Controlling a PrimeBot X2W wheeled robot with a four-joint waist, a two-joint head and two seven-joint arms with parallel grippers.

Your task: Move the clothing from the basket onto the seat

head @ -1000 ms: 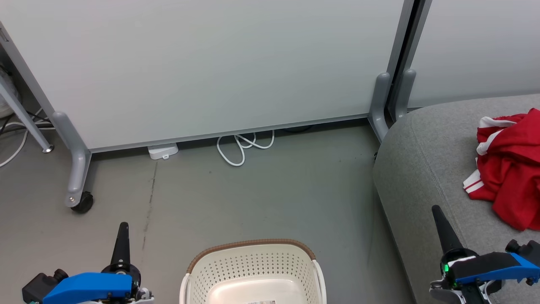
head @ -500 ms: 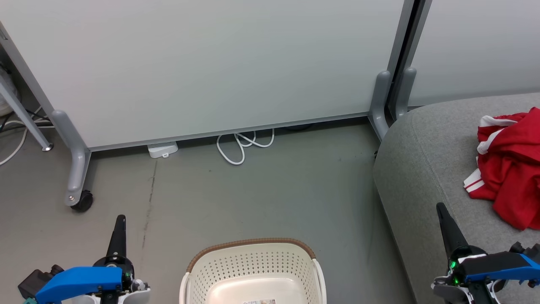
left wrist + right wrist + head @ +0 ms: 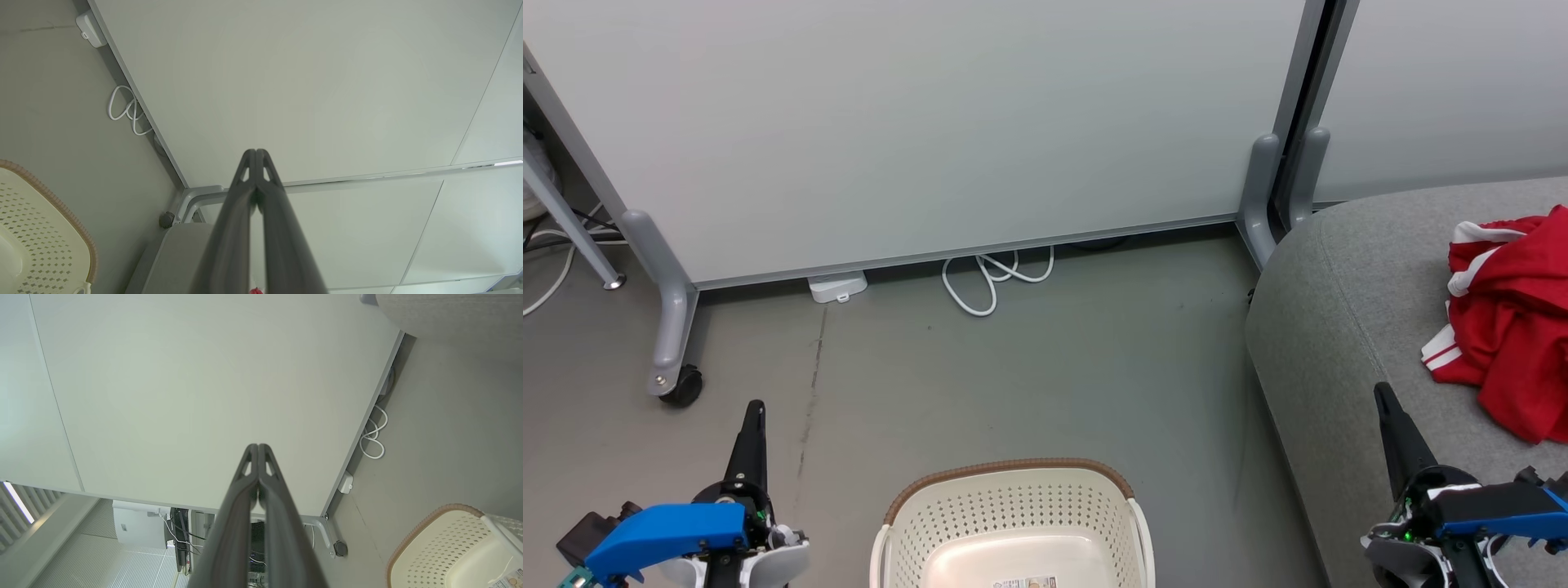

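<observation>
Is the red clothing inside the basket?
No, the red clothing lies on the grey seat, apart from the basket.

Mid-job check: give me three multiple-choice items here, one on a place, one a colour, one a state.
1. Where does the red clothing lie? A on the floor; B on the grey seat; C over the wall panel.
2. What colour is the rim of the basket? A brown; B blue; C black.
3. How are the left pincer and right pincer? A both open; B both shut, empty; C one gripping cloth.
Key: B, it lies on the seat; A, a brown band tops the cream sides; B, the tips meet with nothing between.
</observation>
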